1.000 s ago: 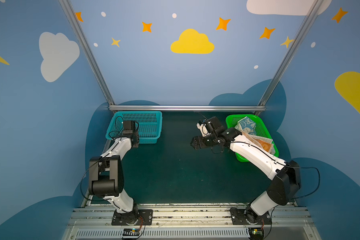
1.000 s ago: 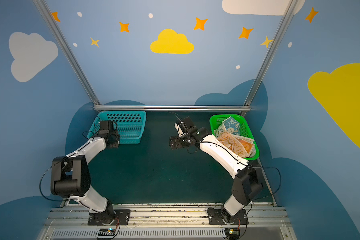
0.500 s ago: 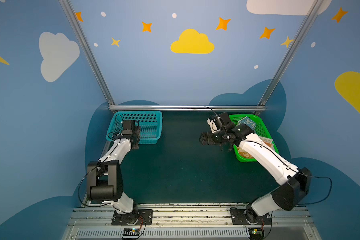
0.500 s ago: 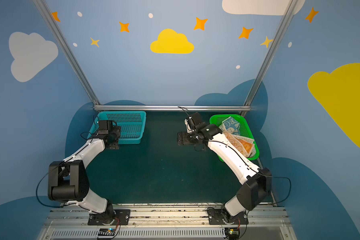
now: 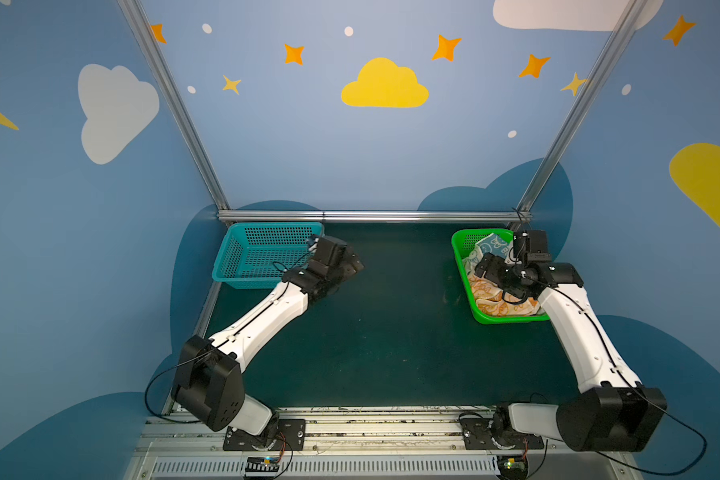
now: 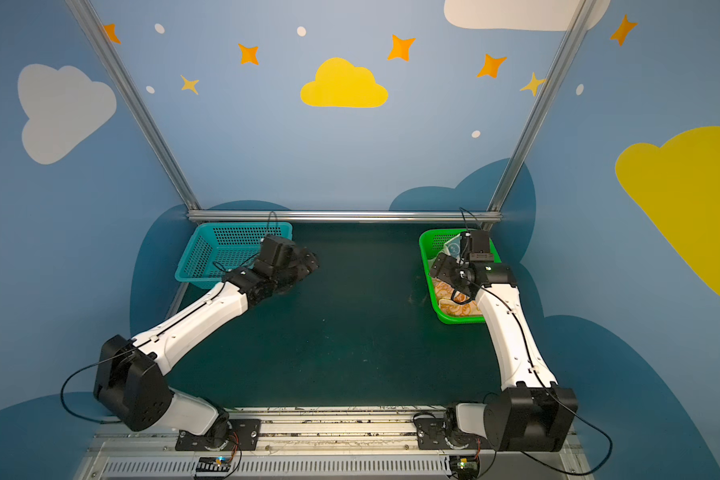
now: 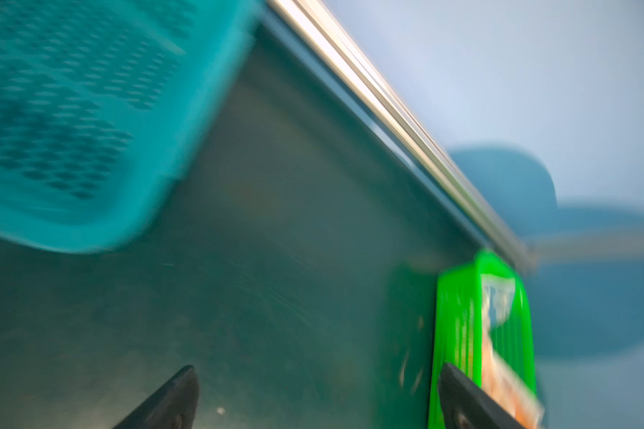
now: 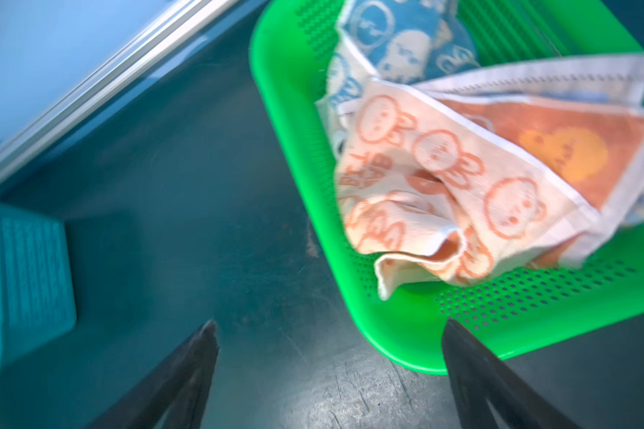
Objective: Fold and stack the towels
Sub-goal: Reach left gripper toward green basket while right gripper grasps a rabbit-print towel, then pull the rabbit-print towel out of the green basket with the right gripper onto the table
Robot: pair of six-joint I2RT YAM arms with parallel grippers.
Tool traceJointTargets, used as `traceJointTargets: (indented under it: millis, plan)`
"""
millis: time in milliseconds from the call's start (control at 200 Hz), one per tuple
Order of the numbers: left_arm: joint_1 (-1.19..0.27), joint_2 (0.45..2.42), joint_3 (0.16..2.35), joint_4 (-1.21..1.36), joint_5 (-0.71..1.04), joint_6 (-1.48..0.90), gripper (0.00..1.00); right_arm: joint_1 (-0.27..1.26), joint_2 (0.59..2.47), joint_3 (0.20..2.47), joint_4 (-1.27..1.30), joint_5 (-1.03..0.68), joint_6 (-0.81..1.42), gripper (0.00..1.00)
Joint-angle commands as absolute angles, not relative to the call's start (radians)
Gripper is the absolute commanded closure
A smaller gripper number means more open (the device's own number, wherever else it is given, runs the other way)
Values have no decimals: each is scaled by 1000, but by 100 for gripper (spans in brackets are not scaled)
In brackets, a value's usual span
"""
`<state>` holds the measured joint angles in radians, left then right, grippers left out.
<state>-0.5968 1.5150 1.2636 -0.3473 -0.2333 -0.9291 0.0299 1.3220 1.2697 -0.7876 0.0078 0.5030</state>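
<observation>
Green plastic is holding all the work: the towels (image 5: pixel 491 305) are lying crumpled together in the green basket (image 5: pixel 512 319) at the right of both top views. None is folded yet, so the job is sitting at its first step, picking one out. An orange-printed towel (image 8: pixel 443 178) is lying on top of the heap, and a blue-printed towel (image 8: pixel 398 41) is peeking out behind it. The right fingers (image 8: pixel 480 386) are standing spread wide and empty, hovering over the basket's edge that faces the middle of the tabletop (image 5: pixel 391 332). The left fingers (image 7: pixel 172 401) are likewise spread and gripping nothing, hanging over bare tabletop just beside the teal basket (image 5: pixel 246 280) at the left of the frame. Next, I judge, the right arm is needing to shift over the heap, descend onto a raised fold of the orange towel and pinch that layer alone, so the others are not dragging out with it.
</observation>
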Motion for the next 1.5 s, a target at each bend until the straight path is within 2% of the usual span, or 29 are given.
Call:
traceJointTargets:
  millis: [0,140,275,390,551,771,916,1076,1221,1332,1492]
  plan:
    - [-738,1585,1323,-359,-316,-705,1,-30,1336,1217,-729,-40,569,7]
    - [-899,1674,1416,-346,-350,-617,1,-117,1376,1173,-670,-164,551,7]
    - [-997,1723,1439,-279,-372,-575,1,-167,1451,1206,-721,-185,527,7]
    - [-1038,1747,1438,-207,-374,-528,1,-236,1534,1240,-731,-374,551,7]
    - [-1047,1751,1451,-172,-365,-428,1,-236,1627,1302,-763,-426,535,8]
    - [-1045,1716,1427,-206,-355,-358,1,-195,1713,1371,-812,-389,551,30]
    - [-1025,1647,1342,-158,-358,-353,1,-146,1717,1388,-828,-325,566,66]
    - [-976,1574,1263,-118,-275,-406,1,-86,1720,1451,-902,-242,556,100]
    - [-970,1497,1218,-141,-266,-384,1,26,1702,1560,-1004,-140,547,100]
    - [-952,1421,1173,-153,-306,-365,1,146,1697,1731,-1090,-87,545,100]
    - [-877,1337,1123,-156,-325,-403,1,353,1728,2031,-1117,-142,444,100]
